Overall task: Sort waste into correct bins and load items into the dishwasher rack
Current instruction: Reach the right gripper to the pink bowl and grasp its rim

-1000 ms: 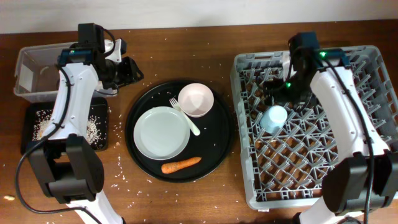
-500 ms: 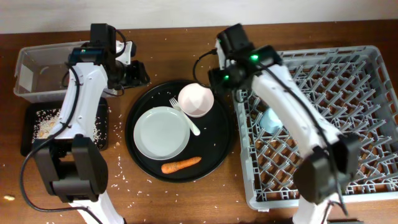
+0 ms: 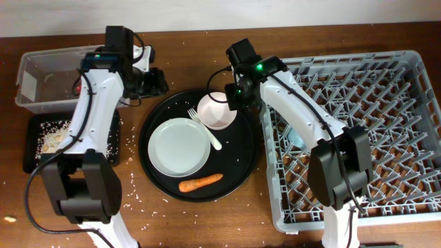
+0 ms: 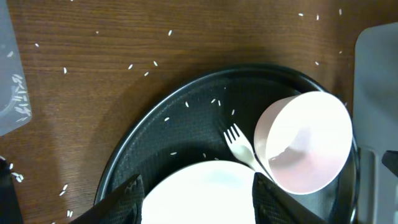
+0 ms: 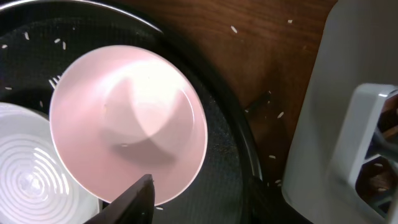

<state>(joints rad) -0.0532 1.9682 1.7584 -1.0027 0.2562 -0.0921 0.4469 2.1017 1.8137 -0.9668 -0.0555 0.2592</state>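
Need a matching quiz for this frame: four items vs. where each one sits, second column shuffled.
Items:
1. carrot
2. light-blue cup
3. fork
4. biggest heap of rice crumbs

Places:
A. in the small black rectangular tray
B. in the grey rack
C. on the round black tray, between plate and bowl
D. on the round black tray, apart from the dishes

Pairs: 1-D, 2-B, 3-C, 4-A

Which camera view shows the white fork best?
Overhead: the whole fork shows, lying beside the bowl. Left wrist shows its tines and part of the handle; right wrist only tine tips at the bowl's edge.
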